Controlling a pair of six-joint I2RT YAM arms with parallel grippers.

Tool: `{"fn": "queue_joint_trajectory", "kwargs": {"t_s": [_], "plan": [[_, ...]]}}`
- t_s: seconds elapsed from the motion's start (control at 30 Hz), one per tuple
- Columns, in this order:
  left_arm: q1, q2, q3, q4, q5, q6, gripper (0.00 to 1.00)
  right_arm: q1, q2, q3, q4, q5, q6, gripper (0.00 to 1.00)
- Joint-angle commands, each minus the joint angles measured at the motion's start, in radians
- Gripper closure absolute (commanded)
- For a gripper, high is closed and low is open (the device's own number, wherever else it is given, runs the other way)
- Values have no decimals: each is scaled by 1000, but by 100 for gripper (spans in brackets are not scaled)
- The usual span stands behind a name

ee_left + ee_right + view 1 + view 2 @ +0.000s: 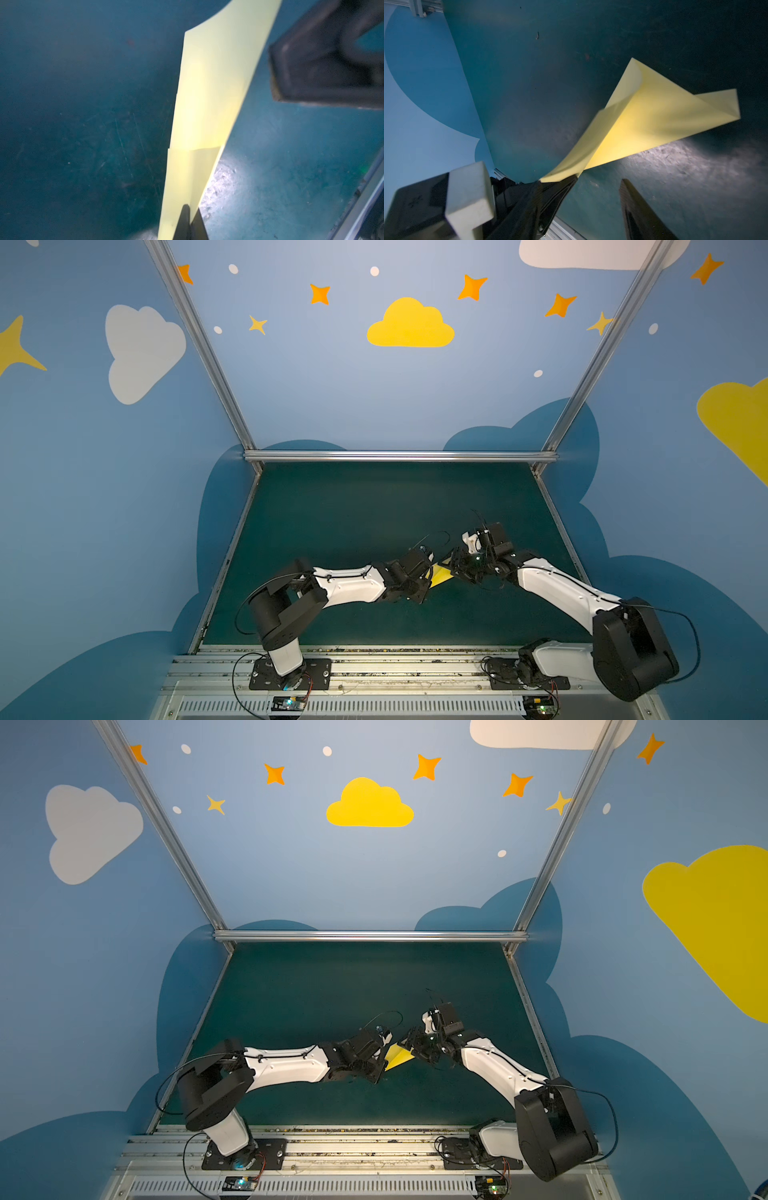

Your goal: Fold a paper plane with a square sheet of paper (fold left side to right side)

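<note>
two tools meet over the middle of the green desk (374, 510), and the paper plane (439, 576) hangs between them, seemingly lifted clear of the surface. the left tool (189, 209) is pinched tight on one narrow end: in the left wrist view its black tips meet on the pale yellow layers. from that grip the plane's long axis runs straight away from the left tool toward the right tool (455, 563), so the paper bridges the gap from arm to arm in both top views. the right tool's jaws stand apart. in the right wrist view the folded sheet's near end lies at one of its fingers (562, 187), the other well off to the side, and i cannot tell whether the near one touches the paper. i'd judge the left arm carries the whole thing, so any next move by the right must close on, or back off along, that axis. no brand, label or writing can be read, only painted clouds (410, 325) and stars (320, 294).
</note>
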Motion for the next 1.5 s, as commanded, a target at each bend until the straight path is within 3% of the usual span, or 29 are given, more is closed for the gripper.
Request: {"fn": "queue_joint_trajectory", "kwargs": {"t_s": [0.0, 0.23, 0.53, 0.83, 1.27, 1.47], "plan": [[2, 8, 26, -44, -7, -7, 96, -10, 8, -43, -16, 5, -24, 40], [0, 3, 27, -53, -24, -2, 96, -42, -51, -74, -14, 6, 7, 26], [-21, 5, 34, -59, -55, -1, 96, -82, -193, -114, 14, 7, 123, 21], [-45, 12, 54, -75, -79, 14, 95, -81, -57, -74, 115, -65, 178, 20], [-61, 13, 62, -95, -119, 99, 60, -106, 89, -37, 175, -115, 145, 21], [-59, 10, 42, -85, -153, 105, 54, -124, 49, -66, 169, -114, 143, 20]]}}
